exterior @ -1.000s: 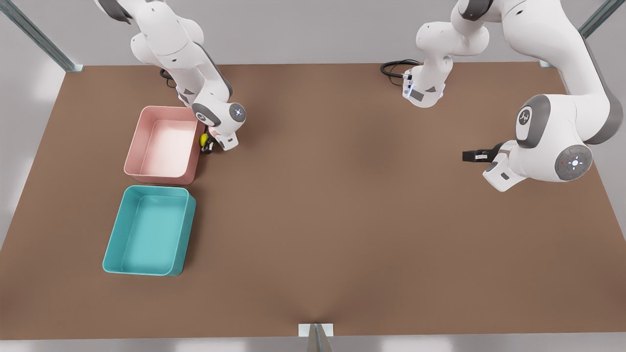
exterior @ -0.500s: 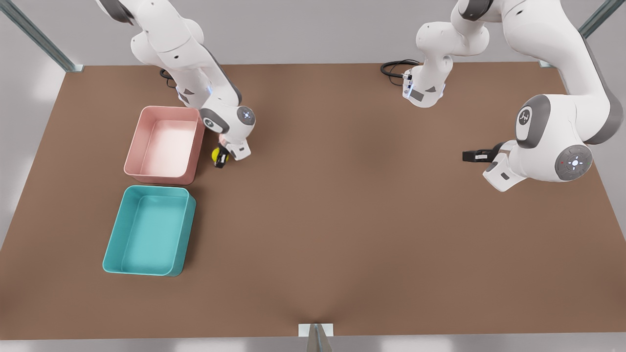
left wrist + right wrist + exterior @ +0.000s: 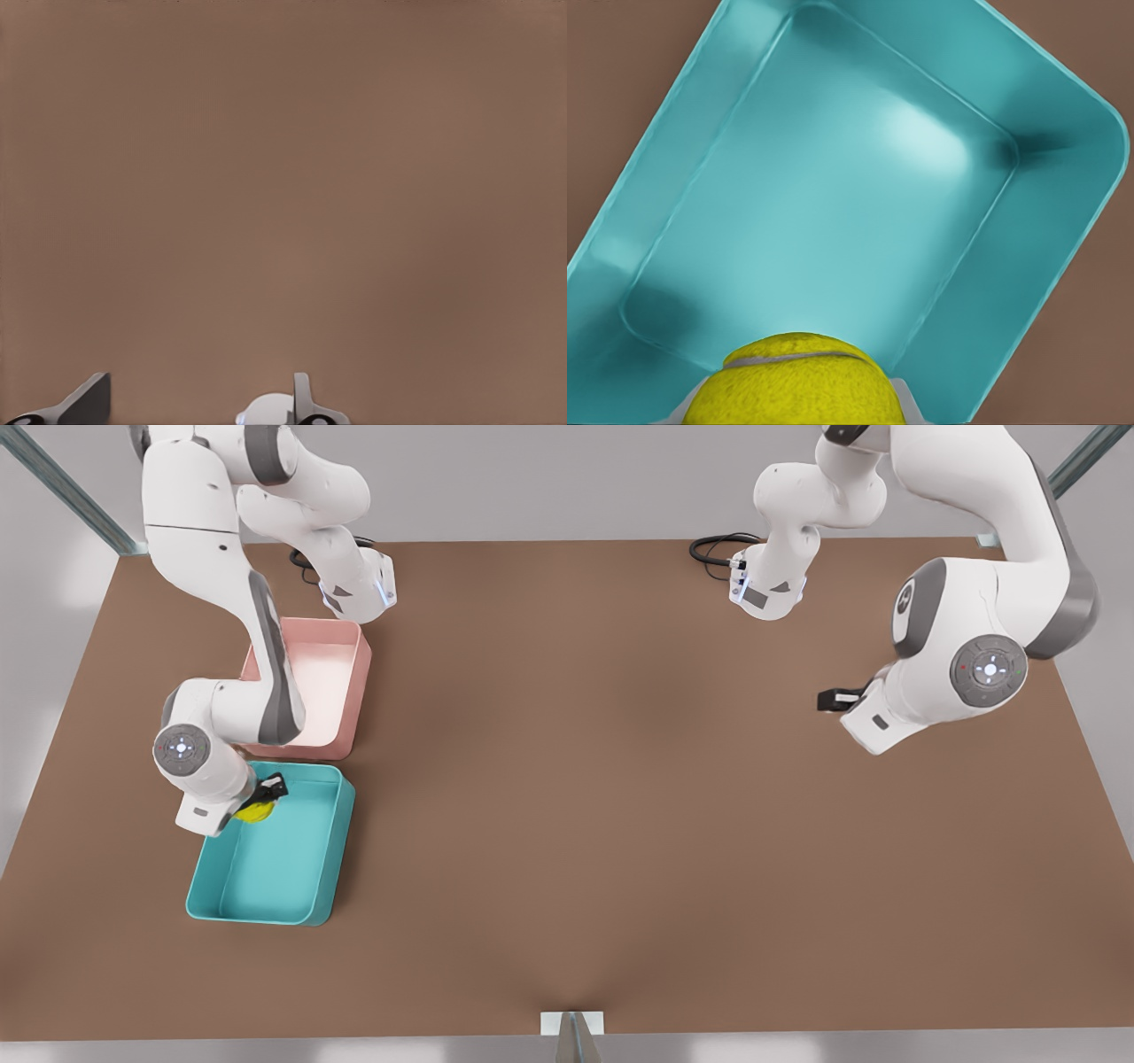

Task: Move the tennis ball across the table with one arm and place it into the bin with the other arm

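So we've got the ball [image 3: 255, 811] pinched in our right gripper [image 3: 262, 799] over the bin's [image 3: 338, 841] upper-left corner at frame left, while our left gripper [image 3: 827, 701] idles spread open at right.

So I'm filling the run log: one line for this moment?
right gripper: holds ball, over teal bin | left gripper: waits, jaws open, over table

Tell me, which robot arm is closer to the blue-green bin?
Right. The right end effector holds the tennis ball over the bin; the left end effector waits far across the table.
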